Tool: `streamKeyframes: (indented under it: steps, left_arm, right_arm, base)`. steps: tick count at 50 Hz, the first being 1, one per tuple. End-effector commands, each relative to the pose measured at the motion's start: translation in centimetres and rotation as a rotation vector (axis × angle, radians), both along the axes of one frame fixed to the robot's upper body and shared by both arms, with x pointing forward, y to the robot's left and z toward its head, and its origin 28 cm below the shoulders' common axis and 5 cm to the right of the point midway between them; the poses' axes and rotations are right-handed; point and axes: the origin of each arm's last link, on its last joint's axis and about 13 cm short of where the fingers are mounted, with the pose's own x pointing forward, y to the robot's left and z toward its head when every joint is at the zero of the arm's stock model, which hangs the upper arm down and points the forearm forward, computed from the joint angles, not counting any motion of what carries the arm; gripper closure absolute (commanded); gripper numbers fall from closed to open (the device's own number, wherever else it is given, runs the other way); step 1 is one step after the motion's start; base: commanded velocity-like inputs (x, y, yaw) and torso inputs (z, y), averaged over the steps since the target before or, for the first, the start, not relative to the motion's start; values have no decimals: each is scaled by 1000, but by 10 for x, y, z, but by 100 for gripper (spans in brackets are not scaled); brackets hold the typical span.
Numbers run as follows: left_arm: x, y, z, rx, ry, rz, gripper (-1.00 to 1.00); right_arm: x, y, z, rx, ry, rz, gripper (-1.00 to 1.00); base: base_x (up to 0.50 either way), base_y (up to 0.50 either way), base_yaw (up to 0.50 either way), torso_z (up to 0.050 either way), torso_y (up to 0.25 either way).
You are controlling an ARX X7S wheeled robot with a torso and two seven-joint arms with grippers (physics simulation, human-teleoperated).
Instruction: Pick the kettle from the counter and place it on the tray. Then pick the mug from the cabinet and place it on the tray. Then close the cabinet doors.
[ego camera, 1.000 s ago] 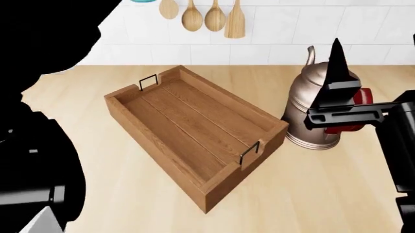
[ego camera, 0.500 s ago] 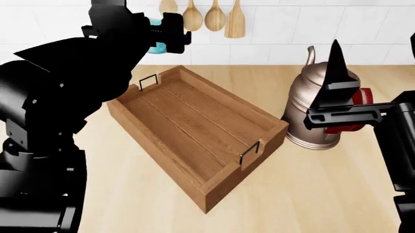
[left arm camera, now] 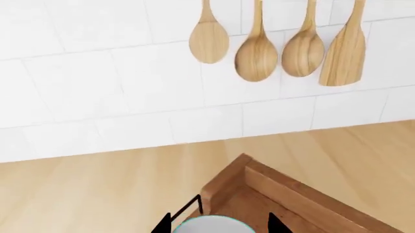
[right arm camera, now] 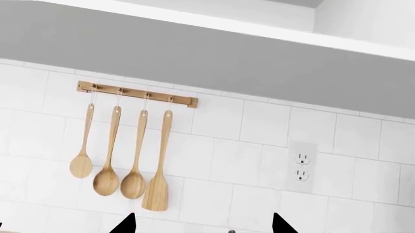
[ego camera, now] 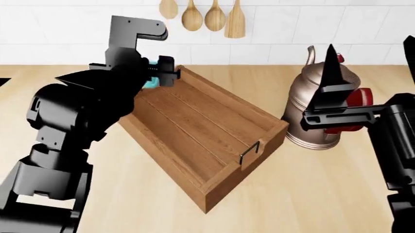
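Surroundings: four wooden utensils [ego camera: 201,17] hang on the white tiled wall [ego camera: 272,34] behind the bench [ego camera: 324,194]; the right wrist view shows their wooden rail [right arm camera: 136,94] and a wall outlet [right arm camera: 302,166].
Tray [ego camera: 194,131]: lies slantwise on the bench, nothing inside it; the near wire handle [ego camera: 250,151] is in view, while the far corner is covered by the left arm.
Kettle [ego camera: 314,104]: upright on the bench just right of the tray, partly screened by the right arm.
Left claw [ego camera: 152,73]: above the tray's far corner, pinching the mug [ego camera: 150,80]; the left wrist view shows the mug's rim between the fingertips [left arm camera: 275,223].
Right claw [ego camera: 332,68]: points upward in front of the kettle, fingers spread, holding nothing.
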Motion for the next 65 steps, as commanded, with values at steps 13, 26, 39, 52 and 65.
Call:
streamKeyframes:
  steps: [13,26,39,52,65]
  left_arm:
    - [2,12,-31,12,98,15,100]
    - [0,11,-45,13,148,-8,100]
    - [4,15,-47,-10,148,20,-100]
    - [6,20,-39,-49,120,39,-100]
    - [-36,21,50,-179,-137,-85,-100]
  right_arm:
    - [5,3,-3,-4,14,6,-100]
    - [6,4,-4,-3,18,8,-100]
    - [8,4,-7,-2,24,8,-100]
    - [9,4,-9,1,28,9,-100]
    - [5,4,-4,-6,17,12,-100]
  base:
    - [0,0,0,0,1]
    - [0,0,0,0,0]
    - [0,0,0,0,1]
    - [0,0,0,0,0]
    - [0,0,0,0,0]
